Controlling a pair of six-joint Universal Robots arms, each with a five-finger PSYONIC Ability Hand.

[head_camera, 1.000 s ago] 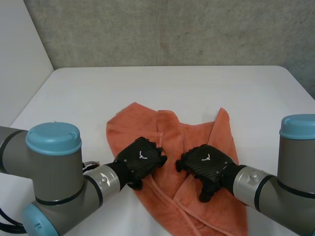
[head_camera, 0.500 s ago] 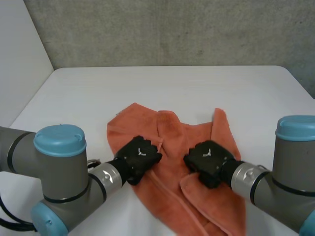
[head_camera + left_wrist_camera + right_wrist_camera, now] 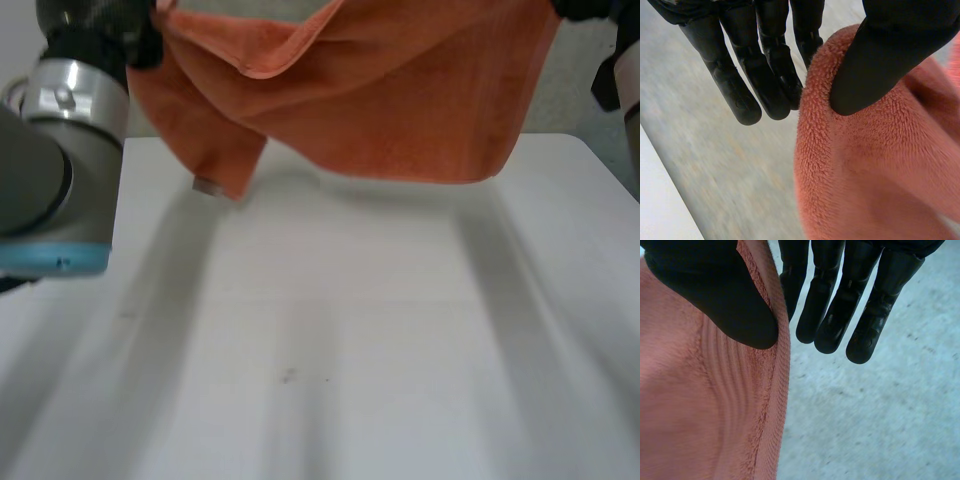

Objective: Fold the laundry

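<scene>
An orange towel (image 3: 390,90) hangs in the air above the white table (image 3: 350,330), stretched between my two hands. My left hand (image 3: 100,22) holds its upper left part, and a loose corner with a small tag (image 3: 207,186) droops below it. My right hand (image 3: 588,8) holds the upper right corner. In the left wrist view the thumb (image 3: 880,60) presses the towel's edge (image 3: 860,175) against straight fingers (image 3: 765,70). Seen from the right wrist, the thumb (image 3: 715,295) pins the hemmed edge (image 3: 705,415) against the fingers (image 3: 835,305).
The left arm's grey joint with its blue cap (image 3: 50,180) stands over the table's left side. Behind the table's far edge rises a grey concrete wall (image 3: 590,90). The right arm (image 3: 628,70) is at the far right.
Both hands closed on the towel where it lay crumpled on the table and lifted it high. It now hangs spread between them, clear of the table.
</scene>
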